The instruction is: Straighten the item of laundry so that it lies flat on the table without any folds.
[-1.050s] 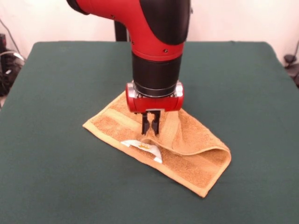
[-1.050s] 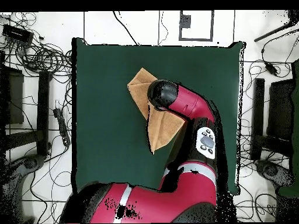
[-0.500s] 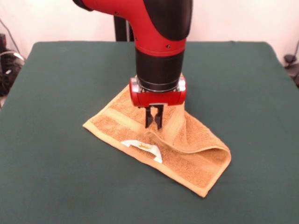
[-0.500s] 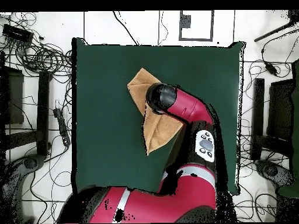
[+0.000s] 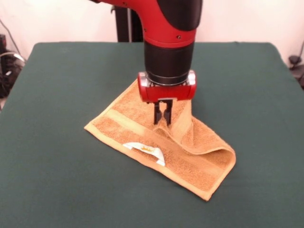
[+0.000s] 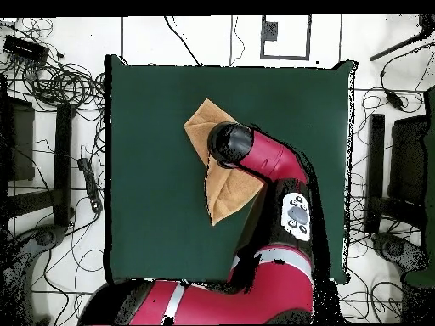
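Note:
The item of laundry (image 5: 192, 164), an orange-tan terry towel, lies folded over on itself near the middle of the green table (image 5: 57, 95). Its white label (image 5: 145, 149) faces up at the near edge. My gripper (image 5: 162, 122) points straight down over the towel's middle and is shut on a pinch of its upper layer, which rises in a ridge to the fingers. Seen from overhead, the towel (image 6: 223, 197) shows as a long folded shape on the table (image 6: 153, 127), partly covered by the arm's wrist (image 6: 229, 143), which hides the gripper.
Cables and equipment (image 6: 51, 76) lie on the floor around the table in the overhead view. The red arm (image 6: 280, 182) reaches over the table's near side there. Dark green cloth surrounds the towel on all sides.
The gripper has risen and shifted right in the front view, toward the table's far side. The pinched upper layer of the towel has lifted with it.

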`<state>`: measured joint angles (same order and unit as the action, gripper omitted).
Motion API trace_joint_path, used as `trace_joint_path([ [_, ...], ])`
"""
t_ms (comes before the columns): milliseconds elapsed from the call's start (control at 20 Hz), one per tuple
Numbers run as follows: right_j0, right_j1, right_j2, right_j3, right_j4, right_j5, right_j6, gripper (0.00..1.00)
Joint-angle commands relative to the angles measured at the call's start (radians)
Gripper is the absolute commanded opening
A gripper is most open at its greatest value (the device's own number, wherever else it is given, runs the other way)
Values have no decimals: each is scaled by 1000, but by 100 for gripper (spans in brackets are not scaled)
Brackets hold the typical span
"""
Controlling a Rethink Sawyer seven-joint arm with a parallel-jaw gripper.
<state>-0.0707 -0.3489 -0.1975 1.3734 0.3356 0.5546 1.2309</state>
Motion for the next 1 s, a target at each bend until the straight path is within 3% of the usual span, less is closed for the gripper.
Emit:
trace_joint_path([
  [50,50,26,123,105,38,-28,274,0],
  [400,23,30,187,139,62,-114,268,0],
  [1000,17,27,220,164,72,-124,266,0],
])
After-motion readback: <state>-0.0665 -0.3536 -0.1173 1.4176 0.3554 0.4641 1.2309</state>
